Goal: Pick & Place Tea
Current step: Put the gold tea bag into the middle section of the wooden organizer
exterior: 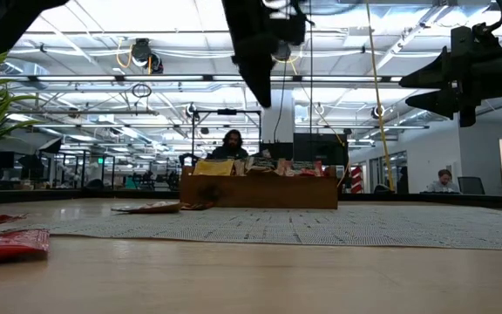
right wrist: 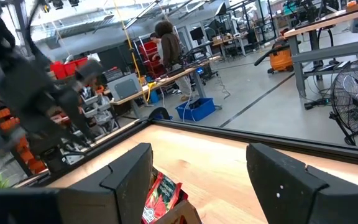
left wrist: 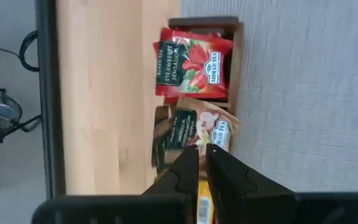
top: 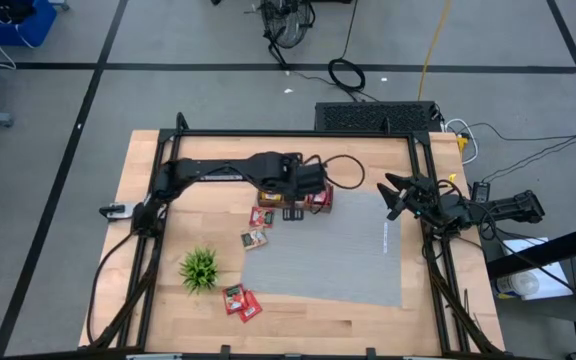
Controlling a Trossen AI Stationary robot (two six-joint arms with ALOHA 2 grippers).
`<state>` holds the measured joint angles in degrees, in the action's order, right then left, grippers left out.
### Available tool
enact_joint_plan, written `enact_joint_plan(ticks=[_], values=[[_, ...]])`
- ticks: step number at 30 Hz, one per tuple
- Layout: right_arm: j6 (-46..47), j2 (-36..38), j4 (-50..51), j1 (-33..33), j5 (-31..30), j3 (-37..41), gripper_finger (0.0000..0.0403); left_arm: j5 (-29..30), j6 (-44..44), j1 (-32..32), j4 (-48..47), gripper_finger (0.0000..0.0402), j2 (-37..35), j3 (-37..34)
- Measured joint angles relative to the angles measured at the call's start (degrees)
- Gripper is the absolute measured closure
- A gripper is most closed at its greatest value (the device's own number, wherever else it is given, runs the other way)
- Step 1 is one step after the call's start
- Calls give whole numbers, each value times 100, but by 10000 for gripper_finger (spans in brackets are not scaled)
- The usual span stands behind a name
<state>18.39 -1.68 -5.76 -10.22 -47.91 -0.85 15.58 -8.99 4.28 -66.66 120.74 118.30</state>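
Note:
A small wooden tray (top: pixel 293 197) holding tea packets stands at the grey mat's far left corner. In the left wrist view a red packet (left wrist: pixel 194 62) and a brownish packet (left wrist: pixel 199 127) lie in it. My left gripper (left wrist: pixel 202 158) hangs above the tray, pointing steeply down. Its fingers are nearly together and hold nothing. It shows from above in the high view (top: pixel 310 182) and as a dark taper in the low view (exterior: pixel 262 94). More tea packets lie flat on the table (top: pixel 260 216) (top: pixel 255 238) (top: pixel 241 302). My right gripper (top: pixel 400 193) waits open at the table's right side.
A small green plant (top: pixel 199 268) in a white pot stands near the table's left front. The grey mat (top: pixel 338 250) covers the middle and right of the table. A black frame (top: pixel 288 134) runs along the far edge. People sit at desks in the room beyond.

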Motion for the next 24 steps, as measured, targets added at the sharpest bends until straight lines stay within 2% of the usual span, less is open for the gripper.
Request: enact_joint_plan(ticks=[10, 19, 24], values=[[0, 1, 1, -1, -1, -1, 161, -144, 1641, -159, -897, 366, -813, 7], [0, 1, 2, -2, -1, 0, 161, -997, 3528, -176, -2272, 366, -1340, 4], [0, 1, 2, -1, -1, -1, 161, -1683, 4284, -175, -2290, 366, -1464, 4]])
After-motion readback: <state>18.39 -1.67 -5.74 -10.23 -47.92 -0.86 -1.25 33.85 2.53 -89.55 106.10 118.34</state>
